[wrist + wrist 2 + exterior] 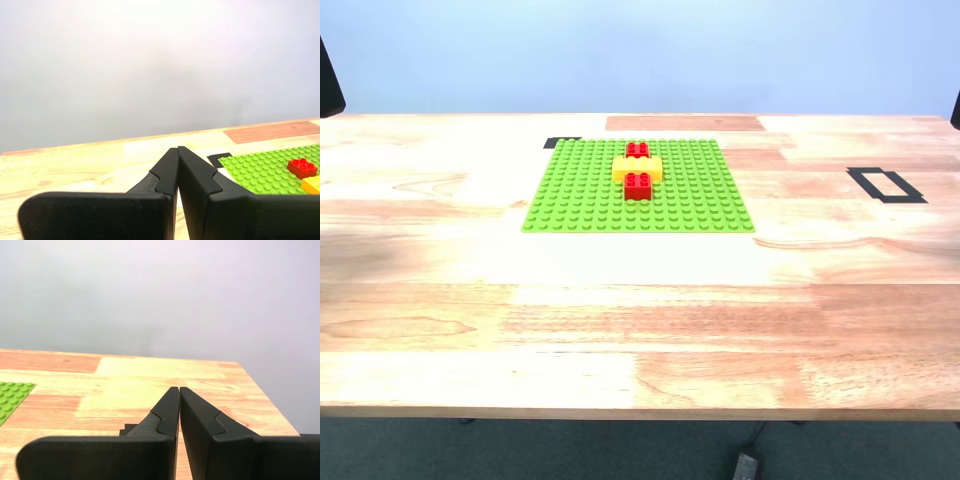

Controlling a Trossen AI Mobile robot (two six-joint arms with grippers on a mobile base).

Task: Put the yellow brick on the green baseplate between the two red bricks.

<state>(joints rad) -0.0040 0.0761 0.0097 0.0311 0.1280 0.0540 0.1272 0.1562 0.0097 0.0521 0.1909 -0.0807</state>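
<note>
The green baseplate [638, 187] lies flat on the wooden table past its middle. On it the yellow brick [637, 168] sits crosswise between the two red bricks, one behind it [637, 150] and one in front [638, 185], all three touching. In the first wrist view my first gripper [177, 149] is shut and empty, off to one side of the baseplate [265, 169], with a red brick [302, 167] and an edge of the yellow brick [312, 184] in sight. My second gripper [179, 389] is shut and empty too, with only a corner of the baseplate [11, 395] showing.
A black tape rectangle [886, 184] marks the table toward the exterior view's right. A small black tape piece [561, 143] lies at the baseplate's far corner. Dark arm parts show at both upper edges of the exterior view [329, 85]. A pale wall stands behind the table.
</note>
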